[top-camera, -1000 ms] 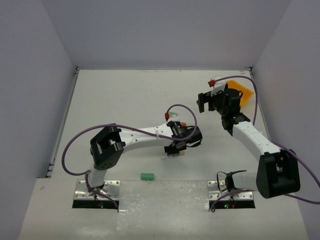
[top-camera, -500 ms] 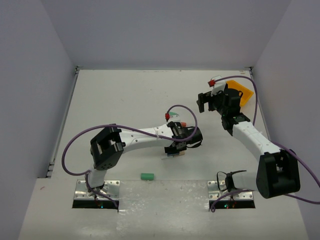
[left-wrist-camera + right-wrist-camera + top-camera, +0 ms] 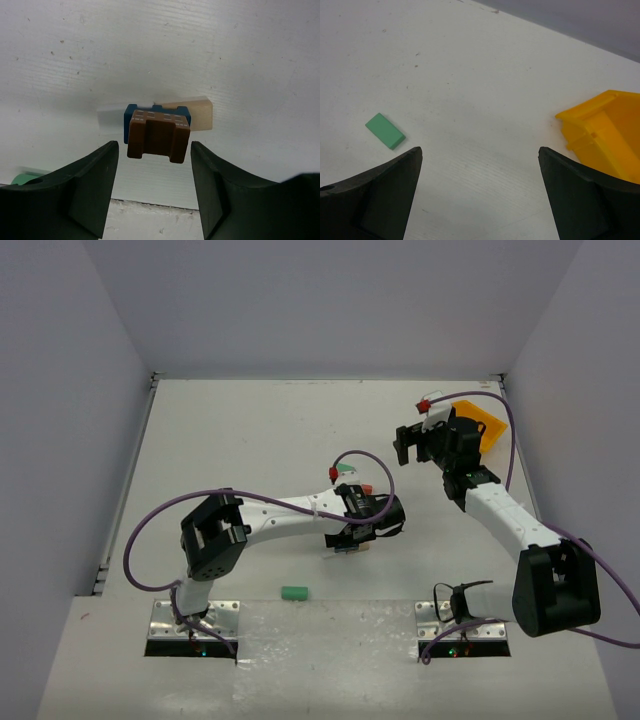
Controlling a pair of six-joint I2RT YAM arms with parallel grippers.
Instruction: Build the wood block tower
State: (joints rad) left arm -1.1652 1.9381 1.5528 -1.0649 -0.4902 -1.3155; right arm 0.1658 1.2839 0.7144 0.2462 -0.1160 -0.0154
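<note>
Four pieces stand stacked on the bench [image 3: 250,60]: brown block [image 3: 159,136] on blue block [image 3: 131,116] on white and tan blocks. The left tool [image 3: 153,150] straddles the brown block, parted and gripping nothing; lifting away aslant could clip and topple it. The right tool [image 3: 480,150] gapes empty beside the yellow bin [image 3: 605,125].

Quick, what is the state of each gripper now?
Left gripper: open, straddling the brown notched wooden block, not gripping it.
Right gripper: open, empty.
</note>
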